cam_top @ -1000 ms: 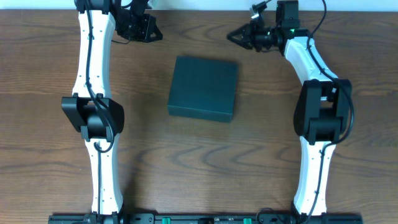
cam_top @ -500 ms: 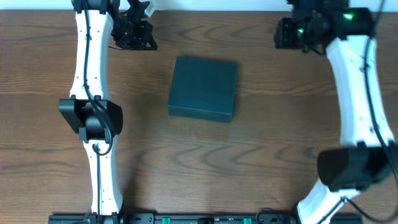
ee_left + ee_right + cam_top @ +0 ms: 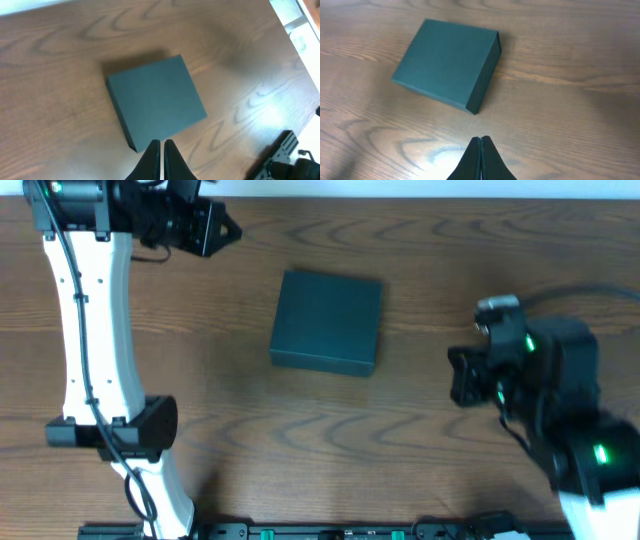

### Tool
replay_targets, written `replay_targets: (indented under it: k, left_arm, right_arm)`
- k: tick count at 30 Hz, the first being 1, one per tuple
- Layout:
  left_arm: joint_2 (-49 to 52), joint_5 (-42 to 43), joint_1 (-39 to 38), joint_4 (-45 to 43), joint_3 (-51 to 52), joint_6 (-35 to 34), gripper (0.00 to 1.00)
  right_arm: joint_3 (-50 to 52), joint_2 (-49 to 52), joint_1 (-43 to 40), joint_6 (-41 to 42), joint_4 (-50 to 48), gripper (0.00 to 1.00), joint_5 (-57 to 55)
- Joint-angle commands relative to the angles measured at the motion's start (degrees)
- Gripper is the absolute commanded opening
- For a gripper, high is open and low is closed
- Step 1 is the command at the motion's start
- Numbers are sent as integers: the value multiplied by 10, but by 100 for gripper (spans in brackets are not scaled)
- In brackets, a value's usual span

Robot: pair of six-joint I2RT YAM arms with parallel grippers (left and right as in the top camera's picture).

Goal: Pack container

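Both arms are drawing back: the container [image 3: 328, 318] sits shut on the bench [image 3: 300, 440], between the two pincers and touching neither.

The left pincer [image 3: 228, 230] is clenched and empty. In its wrist view the container lies directly ahead of its tips. The right pincer [image 3: 455, 375] is likewise clenched and empty, and the container lies ahead and to the left of its tips, well apart.

Recommendation: should the lid need opening, release one pincer's jaws before descending, and take the lid at the edge opposite the hinge. Which edge that is cannot be told from these views. Steady the base with the other pincer, as the box looks light enough to slide or tip.

Count: one container, two pincers. No goods for packing are in view.
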State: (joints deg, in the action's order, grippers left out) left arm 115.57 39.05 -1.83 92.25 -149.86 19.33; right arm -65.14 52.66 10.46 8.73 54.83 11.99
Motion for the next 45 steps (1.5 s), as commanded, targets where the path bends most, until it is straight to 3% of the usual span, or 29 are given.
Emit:
replay_targets:
  k: [1,5,8,13,18,19,20,21,22,29,40,45]
  left_arm:
    - [-90,-23,-5,7,89,-6,6]
    - [-264,-112,-56,-96,354,-46,6]
    - [-353,-164,-98,-132,494,-68,6]
    - [-519,-150,-127,-214,721,-139,6]
    - [-654,-152,-127,-279,856,-167,5]
    - [-670,-152,-127,-290,871,-173,5]
    - [-687,-153,-127,-299,886,-177,12]
    - [-695,-153,-127,-300,894,-177,42]
    - [-700,-155,-127,-299,897,-177,96]
    - [-699,-153,-127,-234,898,-205,96]
    - [-699,-153,-127,-231,898,-204,96]
    - [-732,-240,-115,-238,901,-183,96]
  right_arm:
    - [28,-54,0,10,2,2,-2]
    - [28,-73,0,-1,48,2,10]
    - [33,-69,0,-23,66,1,84]
    - [94,-85,9,-15,65,2,133]
    - [155,-103,15,-6,47,1,136]
    - [160,-102,15,-6,48,14,136]
    - [165,-101,15,4,50,99,136]
    - [167,-100,15,11,50,99,136]
    - [169,-99,15,25,50,99,136]
    - [170,-99,15,41,52,99,135]
    - [170,-99,15,41,52,99,135]
    - [170,-99,15,41,52,99,135]
